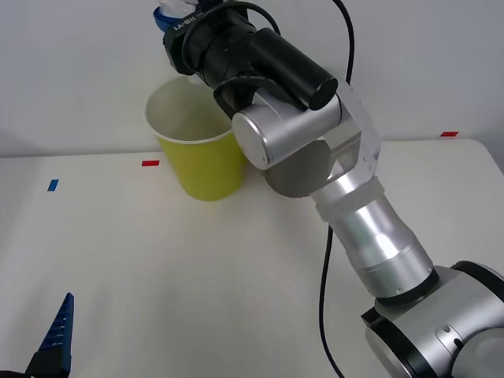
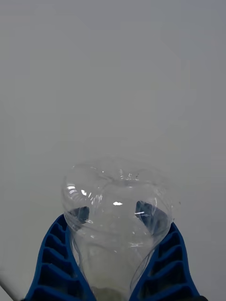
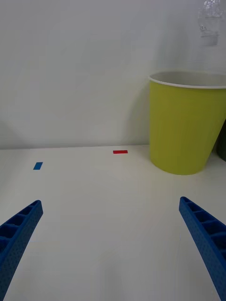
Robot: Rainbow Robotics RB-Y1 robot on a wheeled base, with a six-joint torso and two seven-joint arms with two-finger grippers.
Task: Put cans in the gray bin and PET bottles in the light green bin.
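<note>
**Desk:** Where was the right arm when you called it?

**Me:** I had the right gripper (image 2: 113, 263) up high, stretched across the table (image 1: 236, 283) to the back, sitting right above the light green bin (image 1: 197, 157). From the front view I could see the arm's dark wrist housing over the bin's white rim, with the blue fingers poking out at the very top of the picture.

**Desk:** And the claw?

**Me:** Clenched on the PET bottle (image 2: 117, 211). The wrist camera gave me the clear, crinkled body wedged between the two blue ribbed fingers (image 2: 56, 263), its wide end bulging out past the tips toward the plain wall behind. I could not make out the cap.

**Desk:** The bottle was over the bin, then?

**Me:** Held in the air above the opening, not inside it. From the left wrist camera I saw it as a faint clear shape hanging over the bin's rim.

**Desk:** The bin itself?

**Me:** Upright near the back of the table, white inside. A red tape mark (image 1: 150, 163) lay just beside it, a blue tape mark (image 1: 53, 185) farther out, another red mark (image 1: 448, 134) well off on the right.

**Desk:** Left arm?

**Me:** The left gripper (image 3: 110, 235) was held well above the table by the near edge, fingers spread wide, nothing between them.
</note>
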